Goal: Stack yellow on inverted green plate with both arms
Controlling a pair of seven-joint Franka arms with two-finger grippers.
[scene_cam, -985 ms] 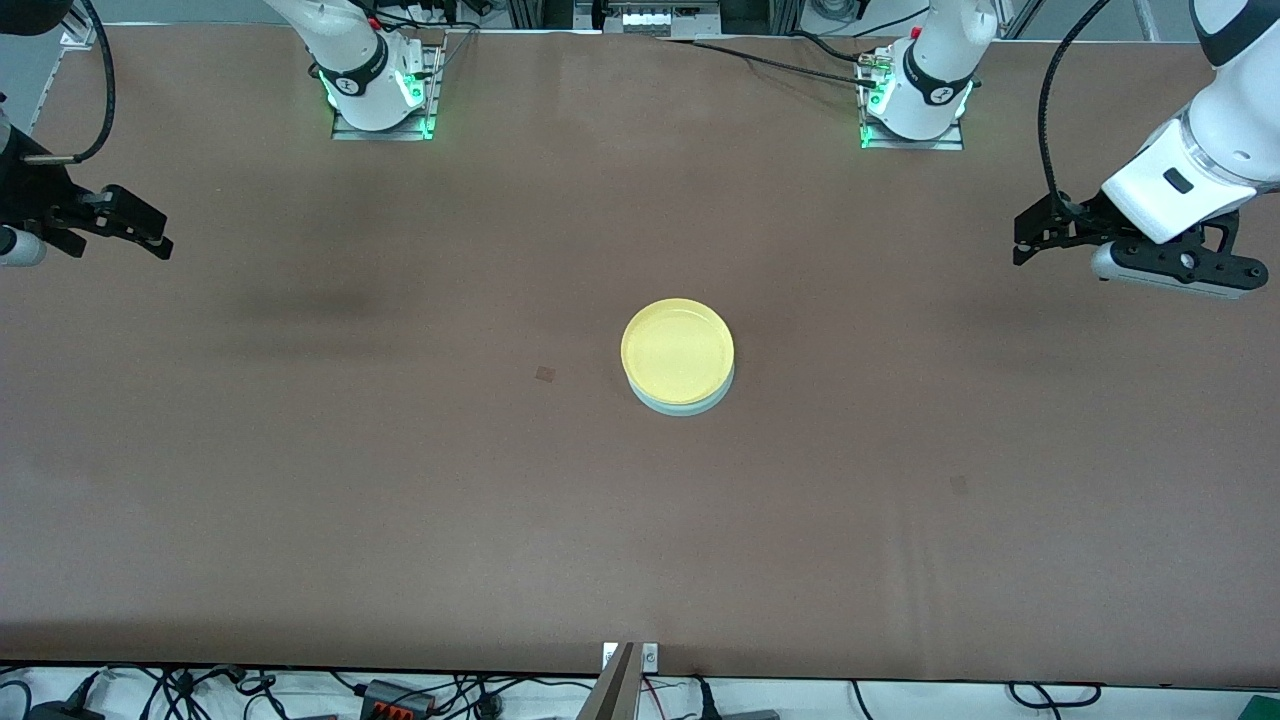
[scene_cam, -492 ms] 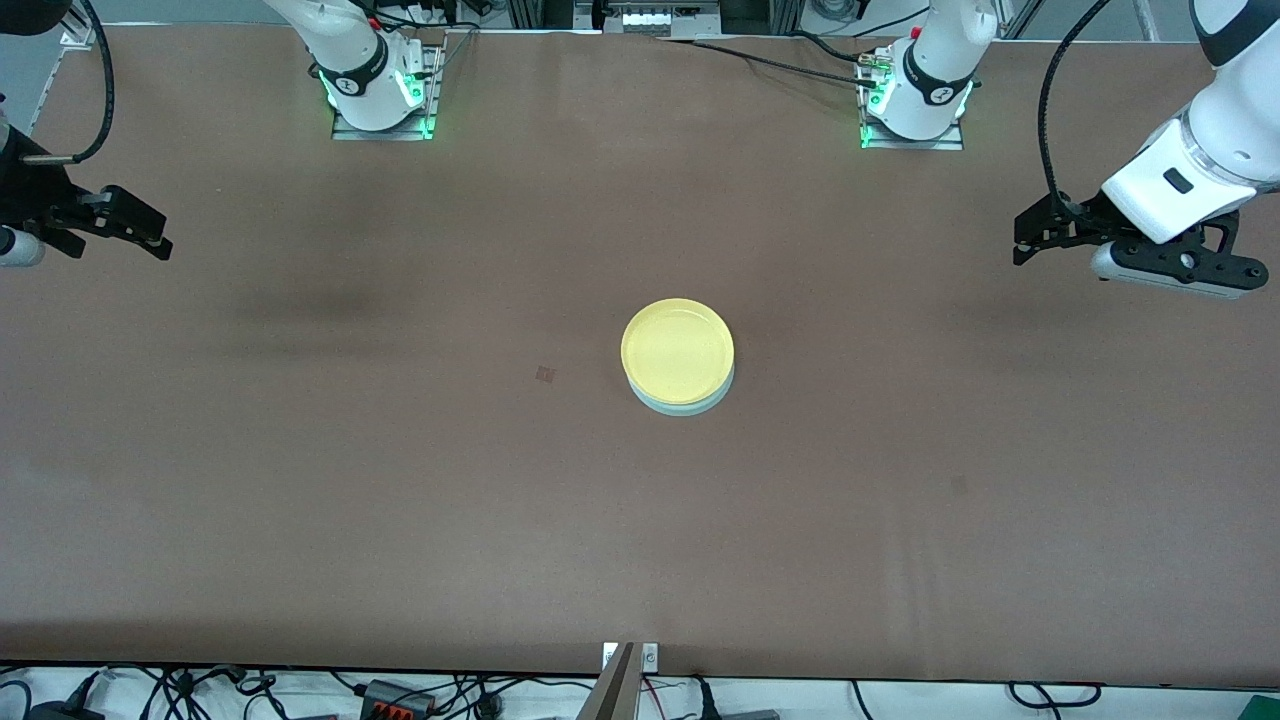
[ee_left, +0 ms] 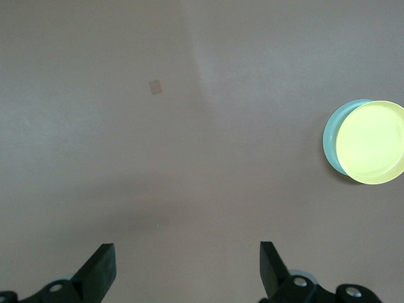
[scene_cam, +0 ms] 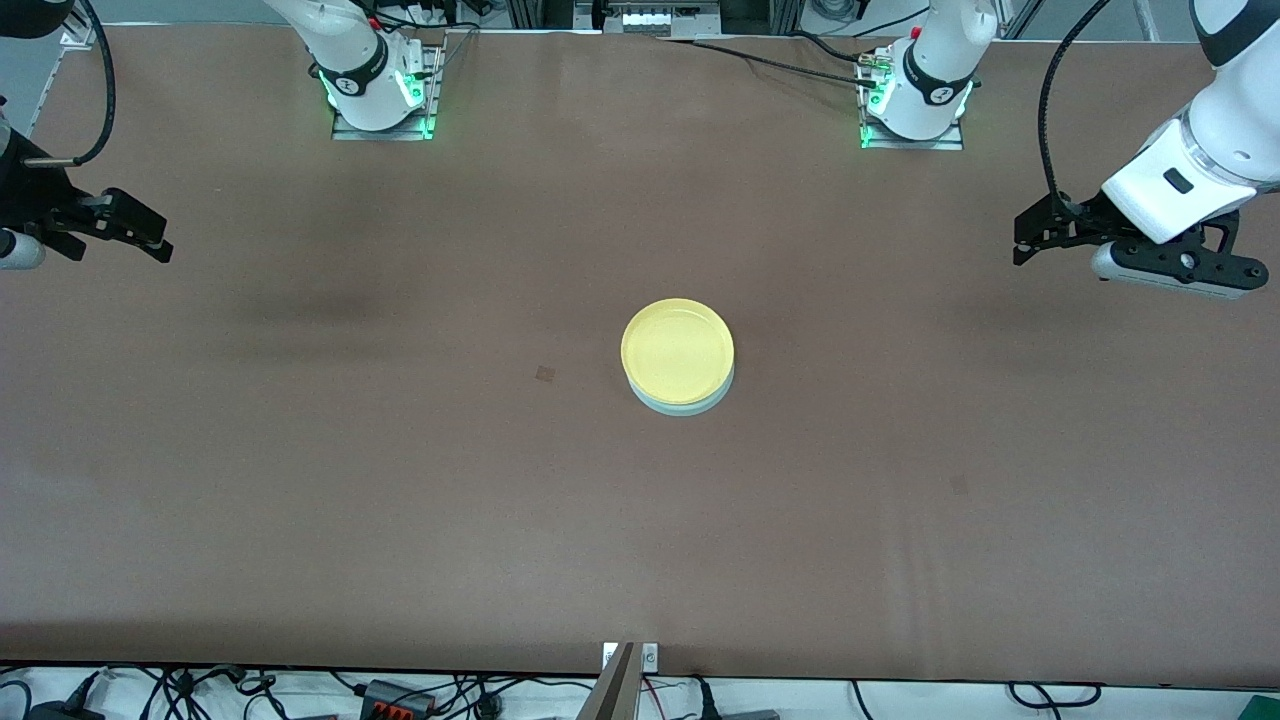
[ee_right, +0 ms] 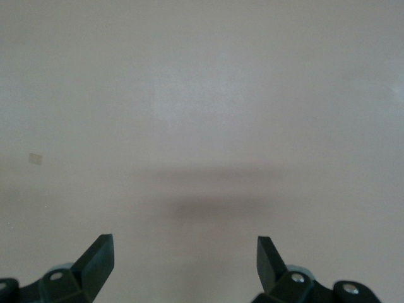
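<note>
The yellow plate (scene_cam: 677, 350) sits upright on the pale green plate (scene_cam: 681, 407) in the middle of the table, a little off centre, so a crescent of green rim shows on the side nearer the front camera. The left wrist view shows the same stack, the yellow plate (ee_left: 370, 142) over the green plate (ee_left: 329, 136). My left gripper (scene_cam: 1022, 240) hangs open and empty over the left arm's end of the table, its fingers (ee_left: 101, 268) wide apart. My right gripper (scene_cam: 158, 235) waits open and empty over the right arm's end, with only bare table under it (ee_right: 184, 249).
The brown table (scene_cam: 400, 500) carries a small dark square mark (scene_cam: 545, 374) beside the stack, toward the right arm's end. The arm bases (scene_cam: 380, 100) (scene_cam: 915, 110) stand along the edge farthest from the front camera. Cables (scene_cam: 400, 695) lie below the nearest edge.
</note>
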